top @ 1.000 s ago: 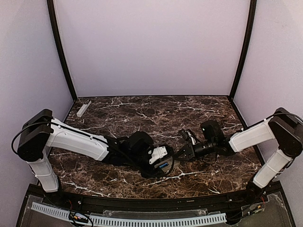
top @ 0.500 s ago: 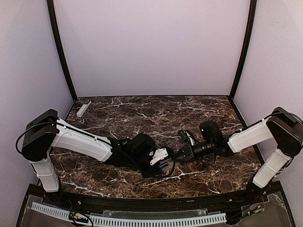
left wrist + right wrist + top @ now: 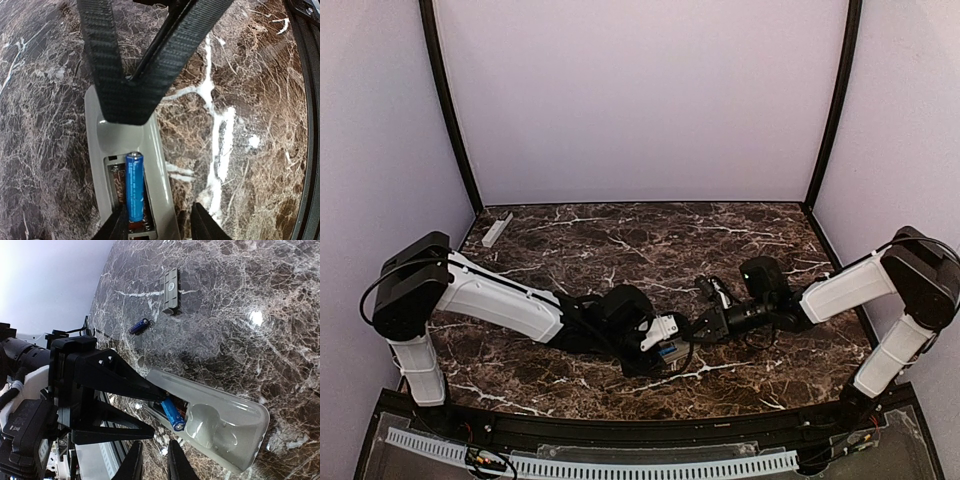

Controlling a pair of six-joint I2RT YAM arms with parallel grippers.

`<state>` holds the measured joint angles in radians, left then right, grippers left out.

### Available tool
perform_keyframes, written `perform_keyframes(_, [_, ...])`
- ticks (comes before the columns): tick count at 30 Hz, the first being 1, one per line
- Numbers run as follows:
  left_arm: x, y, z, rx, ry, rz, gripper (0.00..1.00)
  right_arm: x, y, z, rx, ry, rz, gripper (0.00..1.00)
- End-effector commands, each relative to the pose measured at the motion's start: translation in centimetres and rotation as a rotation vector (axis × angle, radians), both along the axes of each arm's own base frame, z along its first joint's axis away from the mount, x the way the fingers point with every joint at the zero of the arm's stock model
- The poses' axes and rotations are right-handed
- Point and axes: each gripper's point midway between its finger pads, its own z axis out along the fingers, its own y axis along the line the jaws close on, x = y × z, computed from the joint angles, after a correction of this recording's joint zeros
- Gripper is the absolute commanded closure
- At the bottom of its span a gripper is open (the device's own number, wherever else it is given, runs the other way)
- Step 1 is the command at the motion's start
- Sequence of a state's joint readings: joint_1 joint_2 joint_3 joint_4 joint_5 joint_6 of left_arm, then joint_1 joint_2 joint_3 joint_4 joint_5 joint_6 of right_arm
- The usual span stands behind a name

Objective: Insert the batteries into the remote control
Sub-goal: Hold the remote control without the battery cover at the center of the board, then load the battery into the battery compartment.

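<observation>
**A:** One battery (image 3: 134, 192) is home, folks: a slim blue cylinder lying lengthwise in the open bay on the back of the remote control (image 3: 122, 142), with an empty slot right beside it. The second battery (image 3: 139, 326) lies loose on the bench (image 3: 250, 75), well beyond the remote, near the ribbed grey cover (image 3: 170, 290).

**B:** And the fingers?

**A:** The left fingers (image 3: 202, 225) stand apart, straddling the remote's bay end, with nothing clamped between them. The right fingers (image 3: 107, 60) are drawn close together, tips down over the remote's plain end. Whether they are pinching or just pressing, I cannot tell.

**B:** How will that loose one handle?

**A:** Light, I'd judge, and rigid, smooth and round, so it will roll on that glossy marble top. Take it across the middle of the barrel, leaving both ends free for the contacts.

**B:** And the remote?

**A:** It's a hard, pale plastic shell with rounded corners, slick and probably light enough to skid. Hold it by the long edges or pin the plain end, well clear of the bay.
</observation>
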<state>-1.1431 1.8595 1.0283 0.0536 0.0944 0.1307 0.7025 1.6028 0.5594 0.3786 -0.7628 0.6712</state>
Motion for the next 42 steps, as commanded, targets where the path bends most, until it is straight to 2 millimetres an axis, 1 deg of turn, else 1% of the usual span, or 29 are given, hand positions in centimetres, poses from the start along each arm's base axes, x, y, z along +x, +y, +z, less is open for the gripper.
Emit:
perform_keyframes(1, [-0.3, 0.1, -0.4, 0.030, 0.020, 0.002, 0.58, 0.3, 0.7, 0.6, 0.017, -0.019, 0.009, 0.84])
perform_keyframes(5, [-0.2, 0.0, -0.4, 0.031, 0.017, 0.007, 0.61, 0.1, 0.8, 0.4, -0.004, -0.025, 0.014, 0.86])
perform_keyframes(10, [-0.1, -0.1, -0.4, 0.031, 0.017, 0.013, 0.61, 0.0, 1.3, 0.1, -0.039, -0.032, 0.026, 0.88])
perform_keyframes(15, [-0.3, 0.3, -0.9, 0.057, 0.024, 0.015, 0.60, 0.2, 1.6, -1.0, -0.103, -0.024, 0.021, 0.89])
perform_keyframes(20, [-0.3, 0.4, -1.0, 0.059, 0.025, 0.019, 0.59, 0.3, 1.8, -1.8, -0.123, -0.001, 0.015, 0.92])
perform_keyframes(30, [-0.4, 0.5, -1.3, 0.063, 0.031, 0.021, 0.58, -0.2, 2.5, -2.1, -0.125, 0.013, 0.032, 0.93])
perform_keyframes(35, [-0.5, 0.4, -1.3, 0.062, 0.030, 0.017, 0.58, 0.1, 2.5, -2.0, -0.137, 0.004, 0.017, 0.93])
perform_keyframes(38, [-0.5, 0.4, -1.3, 0.062, 0.031, 0.015, 0.58, 0.3, 2.4, -2.3, -0.154, 0.007, 0.015, 0.93])
perform_keyframes(42, [-0.5, 0.4, -1.5, 0.067, 0.031, 0.015, 0.58, 0.5, 2.3, -2.2, -0.169, -0.004, 0.002, 0.91])
